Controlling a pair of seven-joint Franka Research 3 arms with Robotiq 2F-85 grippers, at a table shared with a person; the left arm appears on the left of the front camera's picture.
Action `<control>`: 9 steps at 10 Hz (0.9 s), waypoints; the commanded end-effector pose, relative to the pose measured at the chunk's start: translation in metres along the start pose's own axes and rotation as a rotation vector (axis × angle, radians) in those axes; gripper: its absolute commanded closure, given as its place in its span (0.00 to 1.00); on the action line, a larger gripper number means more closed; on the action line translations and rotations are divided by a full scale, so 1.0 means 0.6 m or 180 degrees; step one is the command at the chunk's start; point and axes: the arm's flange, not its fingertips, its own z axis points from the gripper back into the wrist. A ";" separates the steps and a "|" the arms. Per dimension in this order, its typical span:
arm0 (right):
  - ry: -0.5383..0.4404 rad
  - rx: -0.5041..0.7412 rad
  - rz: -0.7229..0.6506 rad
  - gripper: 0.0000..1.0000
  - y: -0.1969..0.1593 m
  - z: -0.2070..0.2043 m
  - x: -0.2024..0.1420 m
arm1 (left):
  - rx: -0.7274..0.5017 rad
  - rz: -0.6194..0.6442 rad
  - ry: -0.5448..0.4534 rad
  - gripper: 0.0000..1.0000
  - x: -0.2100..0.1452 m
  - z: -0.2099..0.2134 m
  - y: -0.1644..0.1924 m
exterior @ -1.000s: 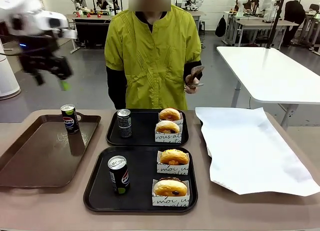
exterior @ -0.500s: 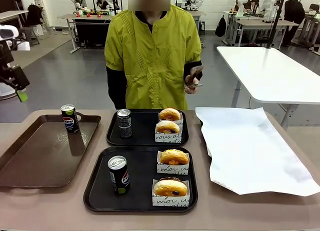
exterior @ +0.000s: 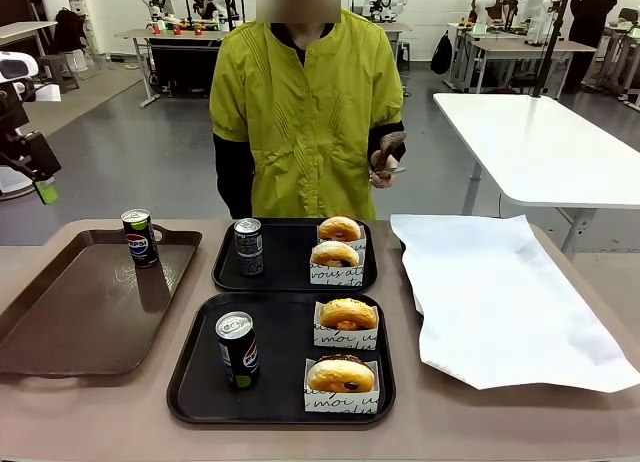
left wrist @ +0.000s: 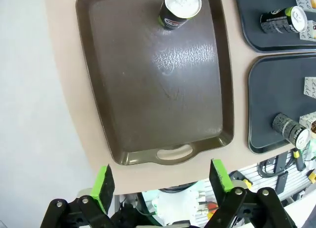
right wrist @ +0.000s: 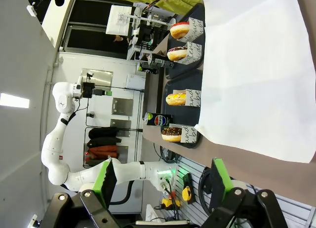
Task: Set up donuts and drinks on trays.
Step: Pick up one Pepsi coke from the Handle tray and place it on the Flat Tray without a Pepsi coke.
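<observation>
The left hand (left wrist: 160, 181) hangs at the lower edge of the left wrist view, fingers spread with nothing between them, above the near handle of the brown tray (left wrist: 148, 90). The right hand (right wrist: 163, 188), low in its own view, is likewise spread and holds nothing, beside the white paper sheet (right wrist: 252, 65).

In the front view, the left hand sits at the far left edge. A can (exterior: 139, 237) stands in the brown tray's far corner, left of centre. The far black tray (exterior: 293, 254), mid-frame, carries one can (exterior: 248, 246) and two donuts (exterior: 338, 240). The near black tray (exterior: 281, 360), lower centre, carries a can (exterior: 237, 348) and two donuts (exterior: 345, 344). All rest on the bench (exterior: 470, 422).
</observation>
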 end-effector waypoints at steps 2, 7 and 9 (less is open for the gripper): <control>-0.0021 0.0071 0.0047 0.00 0.000 0.000 0.003 | -0.1406 -0.0064 0.0387 0.00 0.044 -0.011 0.076; -0.0021 0.0071 0.0047 0.00 0.000 0.000 0.003 | -0.3118 -0.0015 -0.0371 0.00 -0.032 -0.044 0.245; -0.0021 0.0071 0.0047 0.00 0.000 0.000 0.003 | -0.3283 0.0402 -0.0628 0.00 -0.086 -0.072 0.293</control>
